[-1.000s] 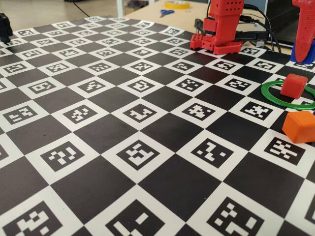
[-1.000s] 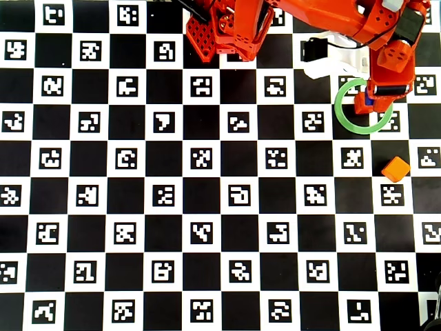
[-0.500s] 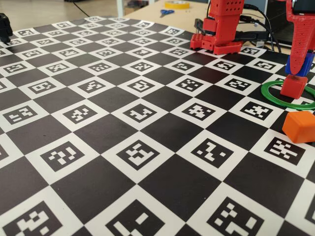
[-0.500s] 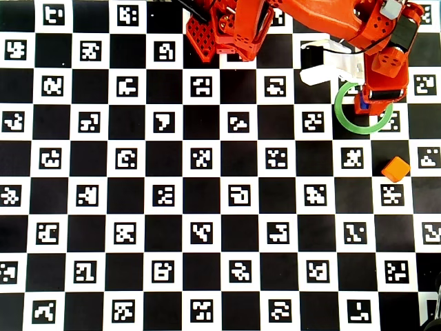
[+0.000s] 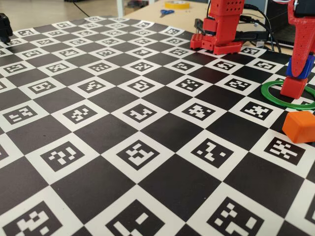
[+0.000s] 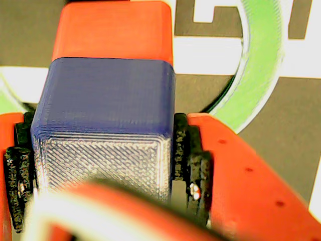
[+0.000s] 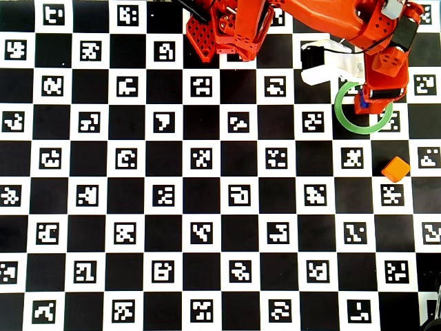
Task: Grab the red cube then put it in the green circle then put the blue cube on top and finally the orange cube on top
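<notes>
The red cube (image 5: 294, 87) sits inside the green circle (image 5: 271, 96) at the right of the fixed view. The blue cube (image 5: 302, 66) rests on top of it or just above it, held between the red gripper's (image 5: 299, 64) fingers. In the wrist view the blue cube (image 6: 108, 105) fills the space between the black finger pads (image 6: 186, 150), with the red cube (image 6: 114, 31) directly beyond it and the green circle (image 6: 256, 65) around them. In the overhead view the gripper (image 7: 368, 103) covers both cubes over the green circle (image 7: 348, 118). The orange cube (image 5: 300, 126) (image 7: 395, 169) lies loose on the board outside the ring.
The checkerboard mat with printed markers (image 5: 142, 113) covers the table. The arm's red base (image 5: 221, 29) stands at the far edge. A white part (image 7: 331, 69) of the gripper shows beside the ring in the overhead view. Scissors and tape (image 5: 172, 7) lie on a desk behind.
The gripper with the blue cube came in from the right and lowered onto the red cube in the ring; over the last half second it barely moved.
</notes>
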Robot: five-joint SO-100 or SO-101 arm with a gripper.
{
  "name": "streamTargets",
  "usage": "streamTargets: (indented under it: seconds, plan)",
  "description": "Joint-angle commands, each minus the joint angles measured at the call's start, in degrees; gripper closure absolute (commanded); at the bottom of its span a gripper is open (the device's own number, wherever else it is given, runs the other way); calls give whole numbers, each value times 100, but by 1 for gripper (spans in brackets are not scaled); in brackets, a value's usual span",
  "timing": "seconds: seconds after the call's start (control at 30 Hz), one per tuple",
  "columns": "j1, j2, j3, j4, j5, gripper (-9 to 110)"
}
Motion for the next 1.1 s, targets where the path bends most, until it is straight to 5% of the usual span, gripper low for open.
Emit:
streamTargets:
  seconds: [0.0,0.17,0.63,1.07]
  plan:
    - [-44,62,-9,-79,-44,104]
    - [-62,70,18,-132,-141,102]
    - [-264,149,105,-79,0,68]
    - [-237,237,79,70,9,51]
